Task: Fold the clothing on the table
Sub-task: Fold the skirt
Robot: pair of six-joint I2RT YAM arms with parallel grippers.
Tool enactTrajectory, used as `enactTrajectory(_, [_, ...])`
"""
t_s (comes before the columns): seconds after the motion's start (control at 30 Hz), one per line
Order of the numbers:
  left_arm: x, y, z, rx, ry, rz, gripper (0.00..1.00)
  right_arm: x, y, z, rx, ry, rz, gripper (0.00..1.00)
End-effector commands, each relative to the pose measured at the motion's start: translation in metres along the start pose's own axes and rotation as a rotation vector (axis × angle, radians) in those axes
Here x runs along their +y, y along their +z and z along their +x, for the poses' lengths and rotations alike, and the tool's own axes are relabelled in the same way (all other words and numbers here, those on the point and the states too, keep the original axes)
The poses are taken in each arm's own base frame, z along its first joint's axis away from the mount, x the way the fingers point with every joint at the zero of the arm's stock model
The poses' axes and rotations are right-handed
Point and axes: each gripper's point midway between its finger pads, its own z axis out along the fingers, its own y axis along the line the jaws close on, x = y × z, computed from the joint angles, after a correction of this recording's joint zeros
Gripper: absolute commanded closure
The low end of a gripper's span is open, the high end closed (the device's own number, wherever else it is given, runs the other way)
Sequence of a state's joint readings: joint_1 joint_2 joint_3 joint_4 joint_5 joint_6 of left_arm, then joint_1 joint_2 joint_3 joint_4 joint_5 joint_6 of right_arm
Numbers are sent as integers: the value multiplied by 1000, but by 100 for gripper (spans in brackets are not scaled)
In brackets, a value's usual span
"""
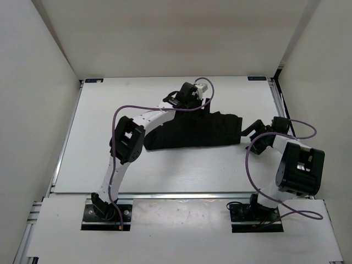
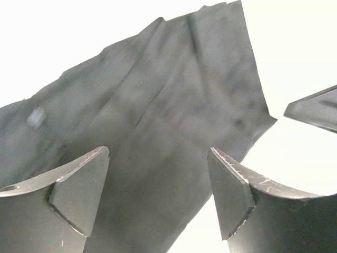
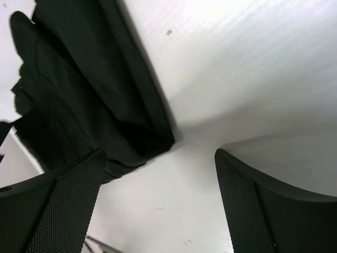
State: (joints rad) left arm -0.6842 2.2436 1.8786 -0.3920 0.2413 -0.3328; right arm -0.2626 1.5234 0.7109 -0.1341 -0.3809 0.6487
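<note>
Left pincer (image 2: 158, 161) and right pincer (image 3: 158, 158) were spread, empty; your soft black ribbed garment (image 1: 192, 131) lay banded mid white tabletop (image 1: 165, 170), cross-fold likely left.

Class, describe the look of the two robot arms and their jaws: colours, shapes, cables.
Both the left arm and right arm have white links, black joints and a looping purple cable. Jaws are dark wedge-shaped pairs; the right's carry cross-hatched pads, the left's look smooth and scratched.

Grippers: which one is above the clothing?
The left gripper: clothing fills the view between its open fingers. The right gripper sits off the clothing's right end, mostly over bare table.
</note>
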Motion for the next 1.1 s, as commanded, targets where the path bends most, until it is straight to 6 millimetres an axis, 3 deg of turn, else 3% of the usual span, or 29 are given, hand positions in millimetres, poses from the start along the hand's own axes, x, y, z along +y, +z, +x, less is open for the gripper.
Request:
enactTrajectory(0.0, [-19, 23, 16, 77, -20, 69, 15, -4, 8, -1, 53, -6, -10, 10])
enactTrajectory(0.03, [-21, 34, 25, 107, -20, 73, 16, -5, 10, 0, 67, 0, -8, 9])
enactTrajectory(0.13, [-27, 50, 26, 143, -31, 89, 18, 5, 17, -10, 57, -39, -20, 8])
enactTrajectory(0.27, [-31, 68, 29, 183, -51, 100, 20, 15, 28, -3, 109, -54, -47, 8])
enactTrajectory(0.3, [-34, 67, 22, 165, -47, 107, 19, 22, 31, -2, 117, -68, -62, 8])
enactTrajectory(0.43, [-29, 74, 30, 190, -72, 107, 20, 36, 45, 13, 185, -75, -78, 8])
enactTrajectory(0.73, [-16, 79, 44, 228, -106, 114, 21, 59, 56, 20, 233, -126, -197, 15])
enactTrajectory(0.87, [-13, 80, 37, 206, -107, 124, 21, 60, 53, 28, 263, -127, -244, 41])
enactTrajectory(0.93, [-14, 80, 38, 212, -111, 123, 21, 64, 51, 30, 262, -153, -255, 67])
enactTrajectory(1.03, [-10, 79, 38, 215, -116, 123, 21, 72, 45, 24, 239, -207, -282, 98])
enactTrajectory(1.07, [-12, 80, 37, 212, -113, 125, 21, 78, 42, 18, 220, -230, -306, 100])
